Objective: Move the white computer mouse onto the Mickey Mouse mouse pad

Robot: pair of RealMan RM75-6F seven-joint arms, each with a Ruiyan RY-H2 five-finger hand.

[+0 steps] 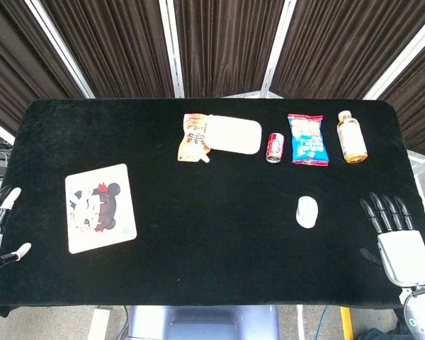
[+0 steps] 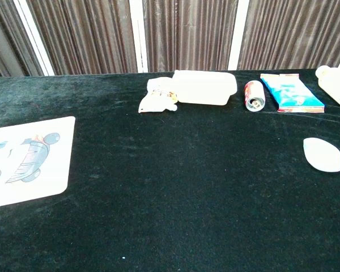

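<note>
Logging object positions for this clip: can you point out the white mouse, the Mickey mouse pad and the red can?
white mouse [image 1: 307, 211], head view, middle of its top shell.
Mickey mouse pad [image 1: 100, 207], head view, centre of the printed face.
red can [image 1: 275, 147], head view, middle of its side.

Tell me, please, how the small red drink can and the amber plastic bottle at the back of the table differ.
The small red drink can is squat and lies beside the blue snack packet's left edge; the amber plastic bottle is longer, has a white cap and lies to that packet's right. Both rest in the back row on the black cloth.
</note>
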